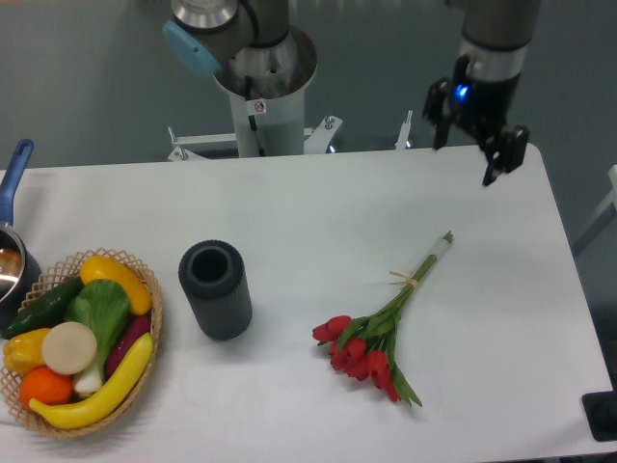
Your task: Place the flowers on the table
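Note:
The flowers [378, 333], a bunch of red tulips with green leaves and stems tied by a thin band, lie flat on the white table [318, 203], right of centre, heads toward the front and stem ends toward the back right. My gripper [474, 154] hangs above the table's back right edge, well clear of the flowers. Its two black fingers are spread apart and hold nothing.
A dark grey ribbed cylindrical vase [216, 287] stands upright left of the flowers. A wicker basket [77, 342] of colourful vegetables sits at the front left. A pot with a blue handle [12, 231] is at the left edge. The arm's base [260, 87] stands behind the table.

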You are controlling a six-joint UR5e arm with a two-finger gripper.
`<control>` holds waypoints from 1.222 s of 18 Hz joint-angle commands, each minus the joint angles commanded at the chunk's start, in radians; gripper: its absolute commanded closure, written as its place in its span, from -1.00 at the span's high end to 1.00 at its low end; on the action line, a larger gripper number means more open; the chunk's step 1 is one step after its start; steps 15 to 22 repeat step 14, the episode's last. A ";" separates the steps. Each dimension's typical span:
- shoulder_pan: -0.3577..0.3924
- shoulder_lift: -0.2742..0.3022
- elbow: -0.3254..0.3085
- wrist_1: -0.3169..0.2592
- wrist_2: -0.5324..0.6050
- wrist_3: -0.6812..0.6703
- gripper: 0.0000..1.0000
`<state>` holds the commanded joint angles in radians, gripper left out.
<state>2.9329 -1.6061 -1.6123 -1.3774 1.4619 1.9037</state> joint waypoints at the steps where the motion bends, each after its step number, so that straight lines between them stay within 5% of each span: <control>1: 0.003 0.000 0.005 -0.005 -0.001 0.000 1.00; 22: 0.017 0.005 -0.011 -0.015 -0.035 0.000 1.00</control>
